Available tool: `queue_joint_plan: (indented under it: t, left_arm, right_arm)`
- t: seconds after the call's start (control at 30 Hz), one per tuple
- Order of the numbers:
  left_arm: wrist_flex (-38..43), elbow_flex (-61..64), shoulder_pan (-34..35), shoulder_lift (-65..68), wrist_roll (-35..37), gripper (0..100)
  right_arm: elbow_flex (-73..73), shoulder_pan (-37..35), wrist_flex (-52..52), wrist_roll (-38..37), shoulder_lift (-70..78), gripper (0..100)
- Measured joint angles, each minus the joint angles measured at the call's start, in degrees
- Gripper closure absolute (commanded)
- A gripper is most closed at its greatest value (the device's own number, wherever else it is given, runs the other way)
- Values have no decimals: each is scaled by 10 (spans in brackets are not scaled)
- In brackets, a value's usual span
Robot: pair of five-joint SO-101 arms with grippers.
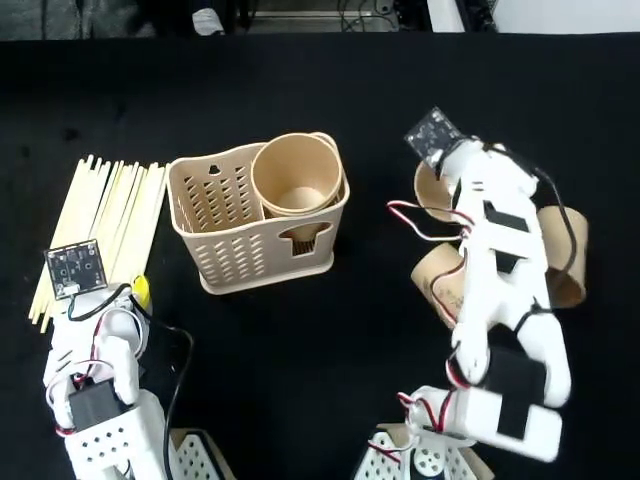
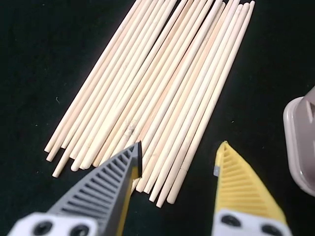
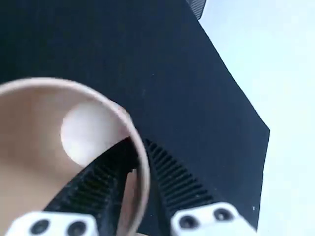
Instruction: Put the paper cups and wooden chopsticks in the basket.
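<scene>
You are working over a black-covered table (image 1: 350, 90). Your right arm (image 1: 500, 250) is stretching across its right side and is covering parts of the three loose paper cups (image 1: 440, 282) lying on their sides there, so in the high view you are seeing only pieces of each.

The beige slotted basket (image 1: 230, 255) is standing upright near the middle, between those cups and the chopsticks, apart from both. Stacked cups (image 1: 297, 175) are sitting upright in the compartment nearer your right arm.

The wooden chopsticks (image 1: 105, 215) are lying flat on the cloth in one loose bundle beside the basket, roughly parallel, their near ends uneven in the left wrist view (image 2: 162, 83).

Your right gripper (image 3: 139, 147) is pinching the wall of the farthest cup (image 3: 59, 137): one finger is sitting inside the mouth, the other outside, the rim between them.

Your left gripper (image 2: 180, 147) is hanging over the near ends of the chopsticks with its fingers spread wide, gripping nothing. A corner of the basket (image 2: 300, 142) is showing just beside it.
</scene>
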State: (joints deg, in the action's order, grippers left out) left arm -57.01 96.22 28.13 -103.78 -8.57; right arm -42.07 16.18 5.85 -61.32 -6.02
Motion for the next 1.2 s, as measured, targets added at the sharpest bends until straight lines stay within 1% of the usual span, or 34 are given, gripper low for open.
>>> queue_joint_plan:
  t: [0.1, 0.2, 0.27, 0.37, 0.53, 0.7, 0.87, 1.03, 1.1, 1.2]
  left_arm:
    - [0, 0, 0, 0, 0, 751]
    - [0, 0, 0, 0, 0, 751]
    - [0, 0, 0, 0, 0, 751]
    - [0, 0, 0, 0, 0, 751]
    - [0, 0, 0, 0, 0, 751]
    - [0, 0, 0, 0, 0, 751]
    - [0, 0, 0, 0, 0, 751]
    - [0, 0, 0, 0, 0, 751]
    - [0, 0, 0, 0, 0, 751]
    - [0, 0, 0, 0, 0, 751]
  right_arm:
    - [0, -1, 43, 34, -40, 988]
    - [0, 0, 88, 91, -94, 988]
    - [11, 0, 135, 131, -131, 988]
    - [59, -6, 239, 188, -183, 988]
    - [191, -47, 454, 273, -239, 988]
    - [350, -108, 633, 353, -256, 988]
    - [490, -191, 745, 413, -257, 988]
    - [584, -294, 802, 470, -259, 988]
    - [593, -337, 811, 481, -259, 988]
    - [596, -374, 814, 491, -259, 988]
